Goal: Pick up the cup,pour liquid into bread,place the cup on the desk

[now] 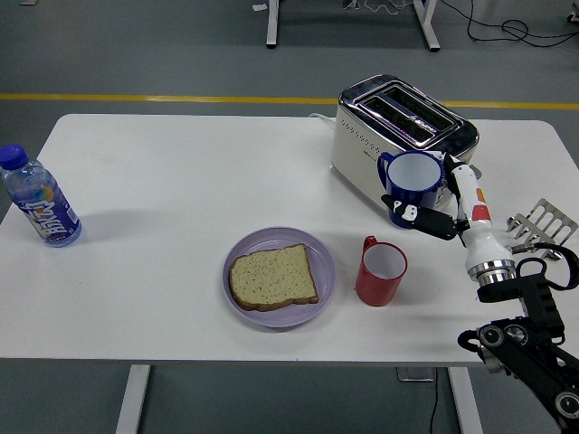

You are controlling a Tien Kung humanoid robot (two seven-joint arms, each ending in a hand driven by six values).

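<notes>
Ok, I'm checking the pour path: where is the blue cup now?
In the head view, the blue cup is held in the right hand right of centre, in front of the toaster, above the red cup.

Lab: grey floor (136, 54), yellow line (163, 97).

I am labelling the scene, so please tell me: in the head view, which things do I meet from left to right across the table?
Water bottle → purple plate with bread → red cup → blue cup held in the right robot hand.
</notes>
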